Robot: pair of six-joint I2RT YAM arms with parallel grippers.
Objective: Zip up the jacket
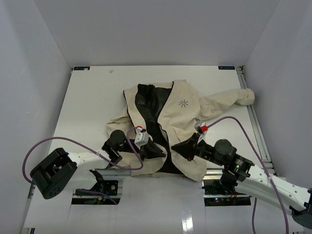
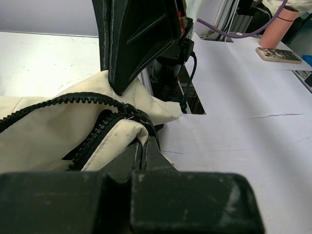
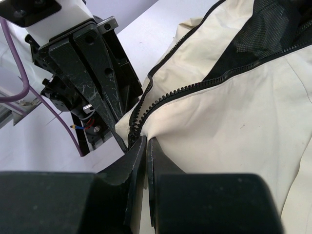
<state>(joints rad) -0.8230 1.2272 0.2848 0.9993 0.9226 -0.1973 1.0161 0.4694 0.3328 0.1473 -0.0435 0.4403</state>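
The cream-beige jacket [image 1: 183,117] lies on the white table [image 1: 92,102], its front open and the black lining showing. A dark starburst logo [image 1: 184,103] marks the chest. My left gripper [image 1: 162,152] is shut on the bottom hem of the left front panel, beside the zipper teeth [image 2: 73,100]. My right gripper [image 1: 174,147] is shut on the bottom corner of the right front panel, next to its zipper teeth [image 3: 195,87]. The two grippers nearly touch tip to tip at the jacket's bottom edge. In the left wrist view the fingertips [image 2: 150,146] pinch the fabric [image 2: 48,131]. In the right wrist view the fingertips [image 3: 139,146] do the same.
One sleeve [image 1: 234,99] reaches to the table's right rail. Purple cables [image 1: 73,141] loop from both wrists. The arm bases sit in openings at the near edge [image 1: 102,187]. A pink object [image 2: 280,27] and a flat device [image 2: 278,54] lie off the table.
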